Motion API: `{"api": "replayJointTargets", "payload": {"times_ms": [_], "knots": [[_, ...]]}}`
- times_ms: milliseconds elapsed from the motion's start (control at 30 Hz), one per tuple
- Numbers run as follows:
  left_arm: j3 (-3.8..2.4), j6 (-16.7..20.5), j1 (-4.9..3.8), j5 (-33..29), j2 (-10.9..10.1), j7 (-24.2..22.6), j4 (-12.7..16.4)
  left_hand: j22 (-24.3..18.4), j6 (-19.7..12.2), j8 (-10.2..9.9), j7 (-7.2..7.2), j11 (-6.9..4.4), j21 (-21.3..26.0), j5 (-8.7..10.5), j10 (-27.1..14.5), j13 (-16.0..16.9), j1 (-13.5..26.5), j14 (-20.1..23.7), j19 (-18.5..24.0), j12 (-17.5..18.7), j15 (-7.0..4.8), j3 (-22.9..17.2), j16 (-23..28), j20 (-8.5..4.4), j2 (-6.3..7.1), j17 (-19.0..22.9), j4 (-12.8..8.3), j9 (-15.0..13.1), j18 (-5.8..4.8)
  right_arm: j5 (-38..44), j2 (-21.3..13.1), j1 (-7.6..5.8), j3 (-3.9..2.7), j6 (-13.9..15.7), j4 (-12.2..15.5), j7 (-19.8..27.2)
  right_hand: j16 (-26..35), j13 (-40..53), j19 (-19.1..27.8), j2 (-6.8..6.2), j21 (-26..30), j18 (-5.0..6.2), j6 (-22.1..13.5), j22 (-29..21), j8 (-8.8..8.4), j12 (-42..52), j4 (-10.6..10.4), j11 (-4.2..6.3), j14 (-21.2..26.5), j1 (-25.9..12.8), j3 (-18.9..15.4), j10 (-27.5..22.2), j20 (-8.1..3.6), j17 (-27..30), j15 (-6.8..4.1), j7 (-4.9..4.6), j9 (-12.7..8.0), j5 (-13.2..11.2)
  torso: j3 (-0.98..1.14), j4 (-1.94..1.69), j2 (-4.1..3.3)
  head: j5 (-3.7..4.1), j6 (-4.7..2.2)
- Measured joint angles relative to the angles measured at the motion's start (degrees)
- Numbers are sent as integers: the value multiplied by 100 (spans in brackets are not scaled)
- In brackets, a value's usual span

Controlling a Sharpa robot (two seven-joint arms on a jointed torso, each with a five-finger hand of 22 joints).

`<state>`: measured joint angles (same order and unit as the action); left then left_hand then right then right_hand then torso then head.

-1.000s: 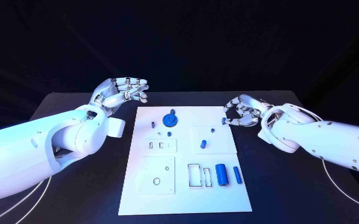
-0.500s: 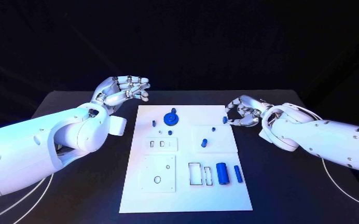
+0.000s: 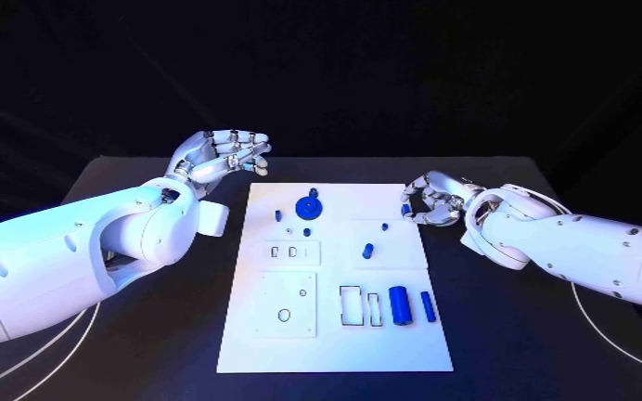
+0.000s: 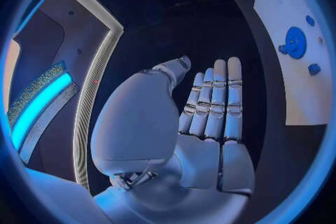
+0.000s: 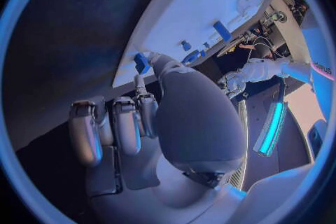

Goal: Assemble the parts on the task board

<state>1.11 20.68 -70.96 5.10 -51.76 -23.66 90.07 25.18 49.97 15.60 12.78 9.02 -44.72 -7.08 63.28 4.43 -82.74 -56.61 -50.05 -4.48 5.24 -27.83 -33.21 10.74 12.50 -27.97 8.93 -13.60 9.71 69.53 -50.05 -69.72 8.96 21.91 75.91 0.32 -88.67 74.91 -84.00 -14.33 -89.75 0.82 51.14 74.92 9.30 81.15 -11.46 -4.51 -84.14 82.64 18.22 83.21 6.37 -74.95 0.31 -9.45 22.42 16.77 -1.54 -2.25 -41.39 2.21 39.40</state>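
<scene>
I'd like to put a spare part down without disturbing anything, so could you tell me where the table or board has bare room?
Free: the black table below the left arm, the table right of the task board below the right arm, and the board's blank near strip. Crowded: the board's far end, with the blue gear, small pegs, and the right hand pinching a small blue part at the edge.

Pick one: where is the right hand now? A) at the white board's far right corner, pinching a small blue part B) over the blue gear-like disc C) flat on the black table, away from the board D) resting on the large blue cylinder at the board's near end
A: the right hand sits at the far right corner of the white task board, fingertips closed on a small blue part.
</scene>
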Motion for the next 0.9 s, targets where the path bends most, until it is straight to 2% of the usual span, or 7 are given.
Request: {"api": "replayJointTargets", "payload": {"times_ms": [67, 333, 900], "knots": [[0, 0, 1, 0, 0, 0, -3, 6, 0, 0, 0, 0, 0, 0, 0, 0, 0, 0, 21, 0, 0, -19, 0, -21, 0, 0, -19, -5, 0, -5, 11, 3, -1, 0, -8, 3, 0, 0, 0, 0, 0, 0, 23, 0, 0, 0, -20, 0, 0, 0, 20, 0, 0, 0, 0, -11, 3, 0, 1, -1, 0, -15, 10], [0, 0, 1, 0, 1, 4, -8, 12, 0, 27, 0, 0, 0, 0, 0, 0, 0, 0, 21, 0, 0, -19, 0, -21, 0, 0, -19, -5, 0, -12, 52, 15, 0, 2, -39, 6, 0, 0, 0, 31, 0, 0, 187, -1, 44, 22, -8, 32, 0, -31, 149, 32, 0, 1, 0, 49, 18, 0, 1, 10, 5, -37, 44], [0, 1, 1, 0, -9, 13, -13, 25, 0, 27, 0, 0, -44, 0, 0, -1, 0, 0, 21, 0, 0, -40, 0, -21, 0, 0, -40, -10, 0, -5, 81, 20, 1, 3, -108, 6, 0, 0, 0, 54, 0, 0, 285, -2, 67, 45, 14, 53, 0, -54, 239, 52, 0, 2, 0, 59, 22, 0, 1, 10, 10, -10, 9]]}}
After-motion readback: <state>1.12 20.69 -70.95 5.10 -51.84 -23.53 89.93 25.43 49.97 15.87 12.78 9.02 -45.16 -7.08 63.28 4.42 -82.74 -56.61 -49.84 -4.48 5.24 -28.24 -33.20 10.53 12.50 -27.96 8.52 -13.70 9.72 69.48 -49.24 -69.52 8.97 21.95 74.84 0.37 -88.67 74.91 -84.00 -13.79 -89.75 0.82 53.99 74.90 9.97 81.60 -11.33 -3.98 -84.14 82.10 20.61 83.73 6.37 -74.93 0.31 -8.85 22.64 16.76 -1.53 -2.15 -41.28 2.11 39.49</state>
